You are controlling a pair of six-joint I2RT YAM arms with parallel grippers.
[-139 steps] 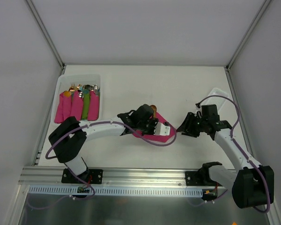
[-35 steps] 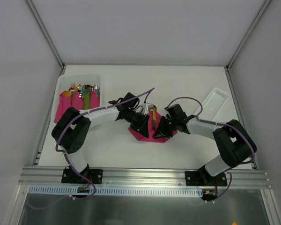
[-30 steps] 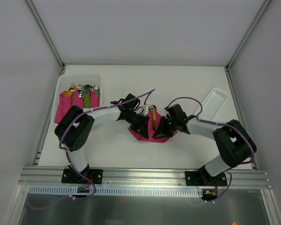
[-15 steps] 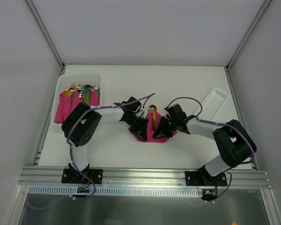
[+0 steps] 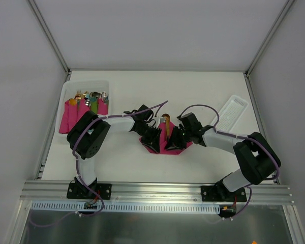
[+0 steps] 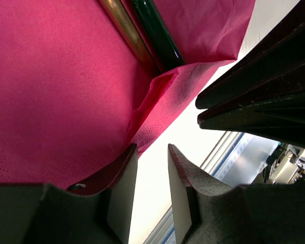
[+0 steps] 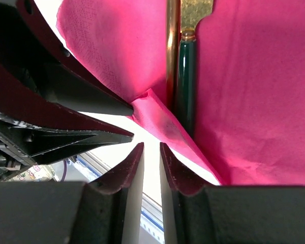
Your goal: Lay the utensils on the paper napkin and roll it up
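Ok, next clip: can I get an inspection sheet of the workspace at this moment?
Surface: white table, no spills seen.
Job's things: paper napkin folded partly over the utensils, a gold handle beside a dark green one.
Clutter: bin of pink napkin bundles, far left; white tray, right.
Grippers: left gripper and right gripper low at the napkin's edge, jaws narrowly parted, nothing between.
Cables: purple cables loop along both arms.
Surroundings: white walls; metal rail at near edge.
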